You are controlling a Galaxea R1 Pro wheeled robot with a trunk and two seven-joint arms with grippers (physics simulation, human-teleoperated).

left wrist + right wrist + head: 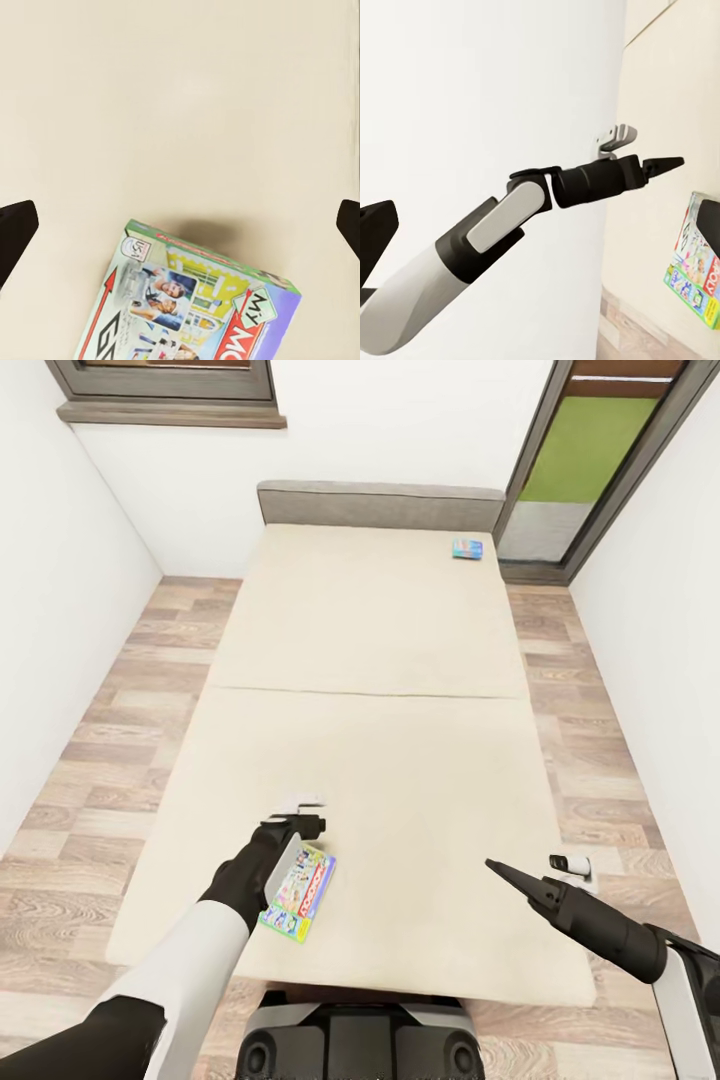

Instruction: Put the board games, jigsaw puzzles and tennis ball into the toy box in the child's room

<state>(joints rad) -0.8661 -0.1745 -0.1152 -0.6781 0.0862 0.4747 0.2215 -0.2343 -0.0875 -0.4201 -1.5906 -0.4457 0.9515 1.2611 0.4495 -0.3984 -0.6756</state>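
Observation:
A yellow-green-red board game (300, 895) (195, 300) lies flat on the bed (380, 660), near its foot and to the left. My left gripper (300, 828) (180, 225) hovers open just beyond the game's far edge, nothing between its fingers (15, 236). A smaller blue board game (467, 548) rests at the far right corner by the headboard. My right gripper (497, 869) (540, 225) hangs open over the bed's near right part, holding nothing. The right wrist view looks sideways at the left arm and its gripper (664, 162), with the game's edge (694, 262) beyond.
Wood floor (110, 760) runs down both sides of the bed, between white walls. A grey headboard (380, 505) closes the far end. A glass door (580, 460) stands at the far right, a window (170, 390) at the far left. My base (355, 1045) touches the bed's foot.

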